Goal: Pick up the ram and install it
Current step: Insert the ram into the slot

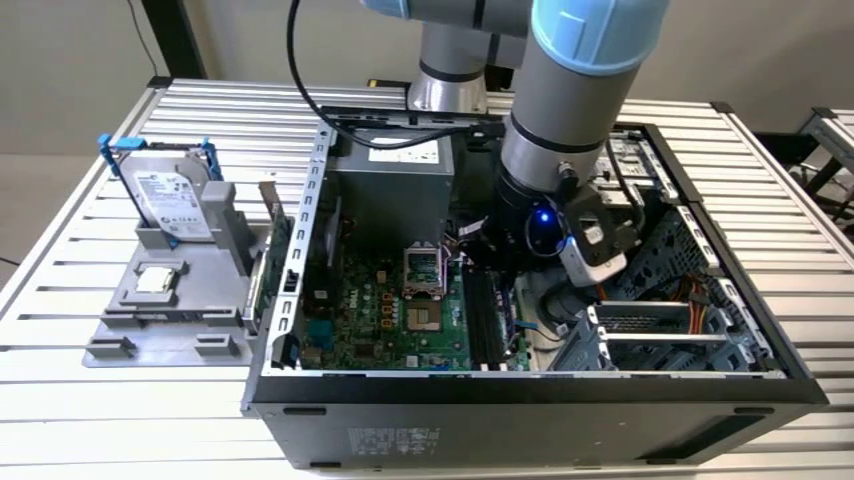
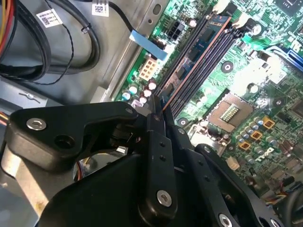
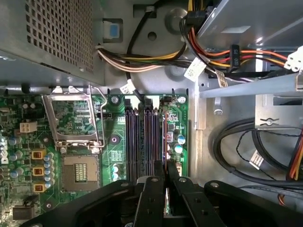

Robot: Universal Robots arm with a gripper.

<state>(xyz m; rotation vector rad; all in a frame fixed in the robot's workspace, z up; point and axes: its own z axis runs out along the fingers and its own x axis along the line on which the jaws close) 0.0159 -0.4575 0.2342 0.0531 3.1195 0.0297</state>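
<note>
Your gripper (image 2: 160, 112), jaws clamped on the ram (image 2: 196, 61), holds it over the motherboard (image 3: 85, 142) slots; any tilt could jam it.

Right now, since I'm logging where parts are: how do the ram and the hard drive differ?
The ram is a thin, narrow stick; the hard drive is a broad silver block in a blue-handled frame. The ram is inside the computer case at the memory slots, clamped by the gripper; the hard drive stands outside the case on a grey stand, ungripped. Both stand on edge.
</note>
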